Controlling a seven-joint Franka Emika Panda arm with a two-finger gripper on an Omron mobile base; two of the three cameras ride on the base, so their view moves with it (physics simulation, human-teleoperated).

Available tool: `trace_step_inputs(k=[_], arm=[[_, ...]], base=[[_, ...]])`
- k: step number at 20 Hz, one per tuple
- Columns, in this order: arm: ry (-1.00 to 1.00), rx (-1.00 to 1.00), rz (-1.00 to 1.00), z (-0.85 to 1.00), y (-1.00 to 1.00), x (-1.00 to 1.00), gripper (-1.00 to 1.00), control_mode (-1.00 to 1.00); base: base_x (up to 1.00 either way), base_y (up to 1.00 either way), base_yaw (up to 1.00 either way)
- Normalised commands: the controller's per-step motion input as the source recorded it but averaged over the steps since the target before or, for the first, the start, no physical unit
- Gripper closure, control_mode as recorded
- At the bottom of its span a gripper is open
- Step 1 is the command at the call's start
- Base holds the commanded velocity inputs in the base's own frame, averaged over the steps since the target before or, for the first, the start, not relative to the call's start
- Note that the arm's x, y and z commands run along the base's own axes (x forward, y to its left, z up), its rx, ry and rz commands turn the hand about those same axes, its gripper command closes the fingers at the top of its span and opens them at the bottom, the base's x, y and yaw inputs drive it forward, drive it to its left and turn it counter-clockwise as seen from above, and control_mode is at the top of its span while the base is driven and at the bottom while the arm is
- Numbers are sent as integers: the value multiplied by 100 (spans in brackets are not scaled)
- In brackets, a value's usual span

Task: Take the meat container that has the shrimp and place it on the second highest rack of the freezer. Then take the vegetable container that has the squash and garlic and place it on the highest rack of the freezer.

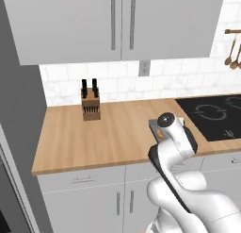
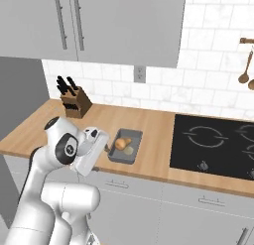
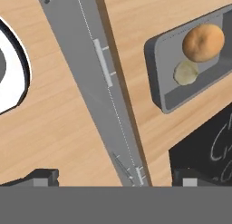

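Note:
The vegetable container (image 2: 125, 146) is a shallow grey tray near the counter's front edge, left of the cooktop. An orange squash (image 2: 122, 143) and a pale garlic (image 2: 129, 150) lie in it. In the hand view the container (image 3: 156, 78) sits at the upper right with the squash (image 3: 203, 41) and garlic (image 3: 186, 72) inside. My gripper (image 2: 106, 148) hangs open and empty over the counter's front edge, just left of the container and apart from it; its fingertips (image 3: 43, 177) stand wide. The meat container with the shrimp is out of view. A tall grey side, likely the freezer (image 1: 19, 114), stands at the far left; its racks are hidden.
A wooden knife block (image 1: 90, 106) stands at the back left of the counter. The black cooktop (image 1: 214, 115) lies to the right. Grey wall cabinets (image 1: 117, 24) hang above, and wooden utensils (image 1: 233, 53) hang at the far right. Drawer fronts with handles (image 3: 103, 62) run below the counter edge.

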Motion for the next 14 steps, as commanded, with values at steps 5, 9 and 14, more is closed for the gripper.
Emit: trace_step_inputs(k=[5, 9, 14], arm=[[3, 0, 10, -20, -12, 37, -100, -100], [3, 0, 9, -20, -4, 32, -100, -100], [2, 0, 1, -15, 0, 7, -100, -100]], base=[[0, 0, 0], [0, 0, 0], [0, 0, 0]])
